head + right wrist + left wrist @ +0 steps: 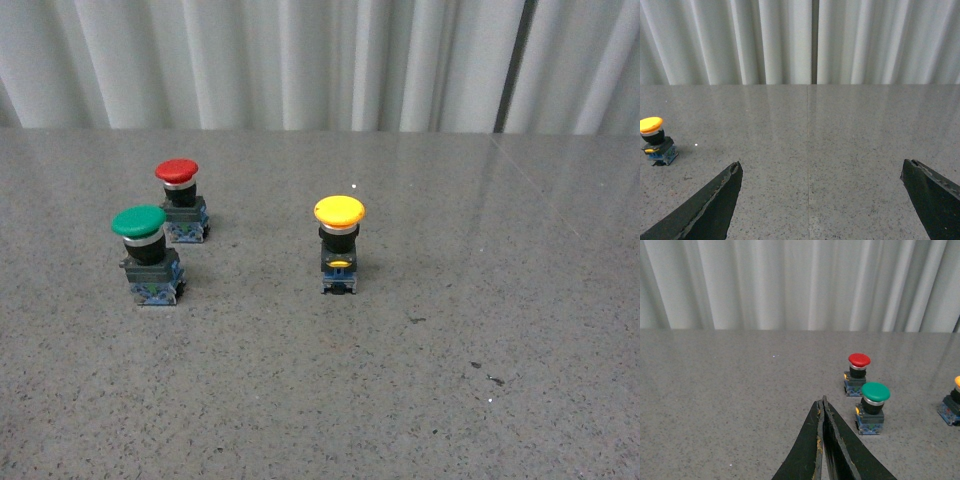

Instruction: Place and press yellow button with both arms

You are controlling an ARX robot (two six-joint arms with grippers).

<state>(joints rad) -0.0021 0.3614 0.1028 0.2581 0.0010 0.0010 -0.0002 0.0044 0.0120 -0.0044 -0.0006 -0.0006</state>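
Note:
The yellow button (339, 244) stands upright near the middle of the grey table, its yellow cap on a black body and blue-grey base. It also shows in the right wrist view (655, 140) and, cut by the frame edge, in the left wrist view (953, 403). Neither arm shows in the front view. My left gripper (822, 401) is shut and empty, its black fingers pressed together above bare table, well short of the buttons. My right gripper (821, 169) is open wide and empty, over bare table, apart from the yellow button.
A green-capped button (148, 254) and a red-capped button (181, 200) stand at the left of the table; both show in the left wrist view, green (872, 406) and red (857, 373). A white pleated curtain (320, 60) closes the back. A seam (808, 150) runs across the tabletop.

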